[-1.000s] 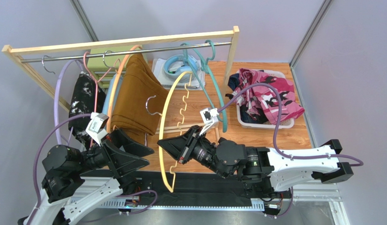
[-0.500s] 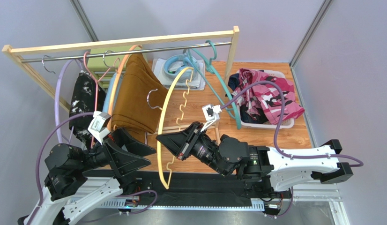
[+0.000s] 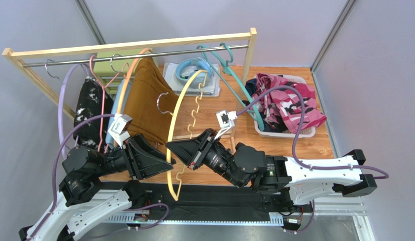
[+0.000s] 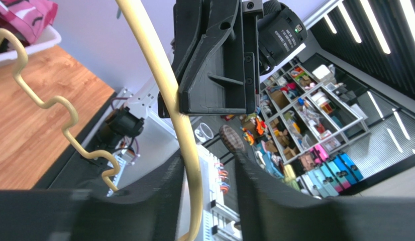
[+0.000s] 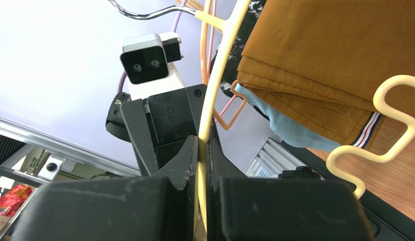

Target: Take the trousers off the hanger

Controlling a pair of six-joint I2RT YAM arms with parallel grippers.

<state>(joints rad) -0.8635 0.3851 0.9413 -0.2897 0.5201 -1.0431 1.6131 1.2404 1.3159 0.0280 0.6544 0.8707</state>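
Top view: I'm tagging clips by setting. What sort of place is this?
Probably a robotics lab cell staged as a laundry corner: plain partition walls, a wooden garment rail, a laundry basket, and stocked storage shelves beyond.

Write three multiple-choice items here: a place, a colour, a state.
1. Where does the pink garment lie? A. on the rail B. in the white basket C. on the floor
2. What colour is the hanger in the right gripper? A. teal B. lilac C. yellow
3. How do that gripper's jaws stand? A. shut on the hanger B. wide open C. shut on nothing
Key: B, the top view shows it heaped in the basket; C, the right wrist view shows a yellow rod; A, the jaws press that rod from both sides.
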